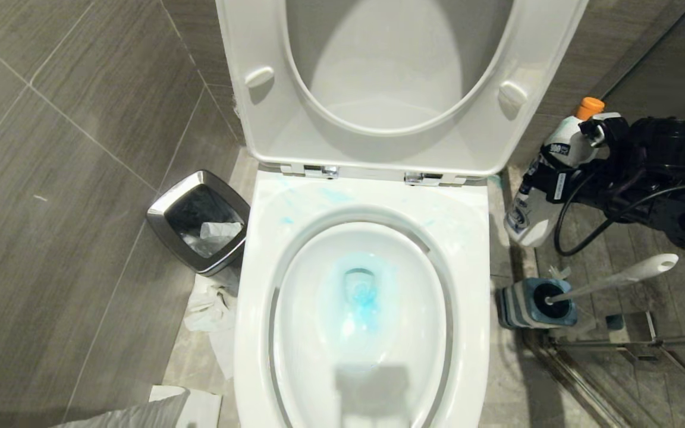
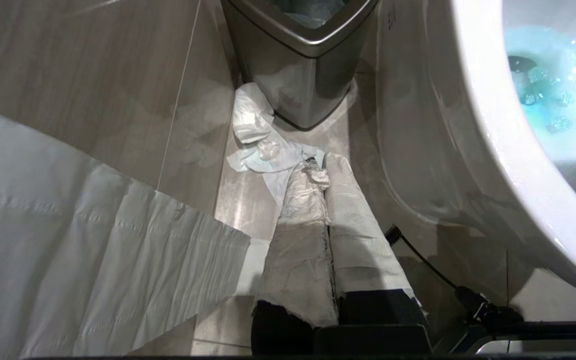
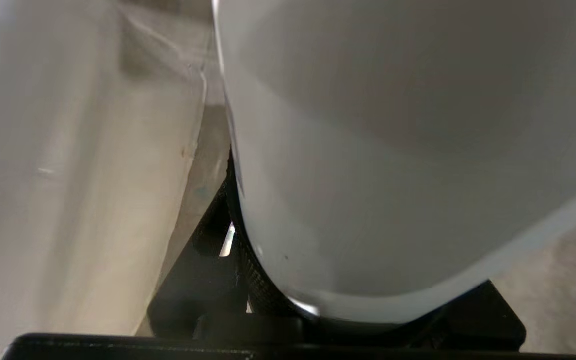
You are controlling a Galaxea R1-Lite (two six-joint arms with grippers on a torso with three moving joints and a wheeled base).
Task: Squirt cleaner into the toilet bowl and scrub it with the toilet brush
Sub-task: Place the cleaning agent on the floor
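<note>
Head view, toilet bowl [image 1: 259,285]: glossy white ceramic, oval basin, seat and lid raised at 12 o'clock; turquoise cleaner [image 1: 361,300] pooled at the drain, faint streaks on the rim.
Head view, right gripper [image 1: 556,178]: at 3 o'clock of the bowl, clamped round a white cleaner bottle [image 1: 562,145] with an orange cap, held over the floor.
Head view, toilet brush [image 1: 622,276]: slim white handle, long axis slanting from its square blue holder [image 1: 512,306] toward 2 o'clock; it lies at 6 o'clock of the right gripper, the nearer arm.
Left wrist view, left gripper [image 2: 325,172]: paper-wrapped fingers pressed together, parked low beside the bowl, pointing at crumpled tissue [image 2: 263,145] and a chrome-rimmed bin [image 2: 303,65].
Right wrist view: smooth white bottle wall fills the centre and right of the frame, seated against black ribbed pads [image 3: 248,270].
Judgement: squirting looks finished; bottle must be set down before the brush.
</note>
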